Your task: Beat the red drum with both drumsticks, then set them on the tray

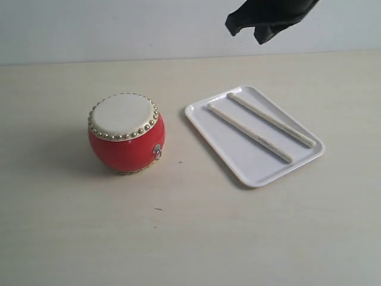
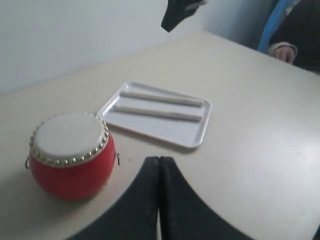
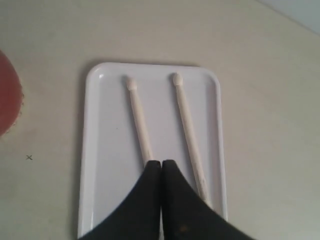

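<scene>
Right gripper (image 3: 161, 166): jaws pressed together, nothing held, raised clear above the tray (image 1: 235, 152). Left gripper (image 2: 159, 162): jaws likewise closed and empty, off the table (image 1: 178, 238), on the drum side of the tray. Sticks (image 1: 250, 132): both lie flat inside the tray, side by side, nearly parallel, not touching each other, tips toward the same short end. Handling, as judged: light, stiff, smooth and round, so liable to roll or pivot. If a stick must be lifted again, grip across the shaft near its middle, from above, with nearly full closure; the low rim should not obstruct the jaws. Appearance: slim pale cream wood, small rounded tip, plain butt. Drum (image 1: 127, 146): upright on the table near the tray, not touching it; glossy red body, cream head ringed with gold studs. Placement appears complete.
</scene>
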Robot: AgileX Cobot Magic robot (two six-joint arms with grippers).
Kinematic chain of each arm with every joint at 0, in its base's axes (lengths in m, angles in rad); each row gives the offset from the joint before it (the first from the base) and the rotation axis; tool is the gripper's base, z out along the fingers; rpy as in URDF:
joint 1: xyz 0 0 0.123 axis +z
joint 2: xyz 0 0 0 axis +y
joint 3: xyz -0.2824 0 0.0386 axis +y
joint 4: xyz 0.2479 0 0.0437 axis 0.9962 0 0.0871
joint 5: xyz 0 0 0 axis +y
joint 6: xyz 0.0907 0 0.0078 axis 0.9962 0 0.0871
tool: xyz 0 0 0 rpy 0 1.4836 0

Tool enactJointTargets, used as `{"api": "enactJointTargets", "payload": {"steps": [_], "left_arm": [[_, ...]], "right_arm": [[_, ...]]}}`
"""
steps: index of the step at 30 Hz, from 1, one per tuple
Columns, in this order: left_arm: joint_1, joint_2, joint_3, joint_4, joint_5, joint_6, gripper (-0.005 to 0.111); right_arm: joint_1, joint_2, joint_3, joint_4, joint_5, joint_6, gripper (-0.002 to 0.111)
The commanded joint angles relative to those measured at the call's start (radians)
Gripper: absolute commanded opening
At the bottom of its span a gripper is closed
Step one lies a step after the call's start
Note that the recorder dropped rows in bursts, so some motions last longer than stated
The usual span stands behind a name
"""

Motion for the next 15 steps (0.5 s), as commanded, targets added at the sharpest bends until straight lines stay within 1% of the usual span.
{"api": "enactJointTargets", "payload": {"steps": [1,3,8,12,15], "left_arm": [[0.003,-0.132,0.023,-0.014,-0.058,-0.078,0.000],[0.003,-0.159,0.023,-0.019,-0.067,-0.104,0.000],[0.003,-0.179,0.023,-0.025,-0.058,-0.103,0.000],[0.003,-0.179,0.023,-0.054,-0.048,-0.103,0.000],[0.003,-0.177,0.023,-0.060,-0.110,-0.071,0.000]], "right_arm": [[-0.003,-0.217,0.264,0.012,-0.184,0.052,0.000],[-0.003,-0.316,0.380,0.022,-0.255,0.069,0.000],[-0.003,-0.548,0.670,0.040,-0.375,0.071,0.000],[-0.003,-0.730,0.848,0.051,-0.486,0.103,0.000],[-0.003,-0.878,0.961,0.056,-0.567,0.103,0.000]]}}
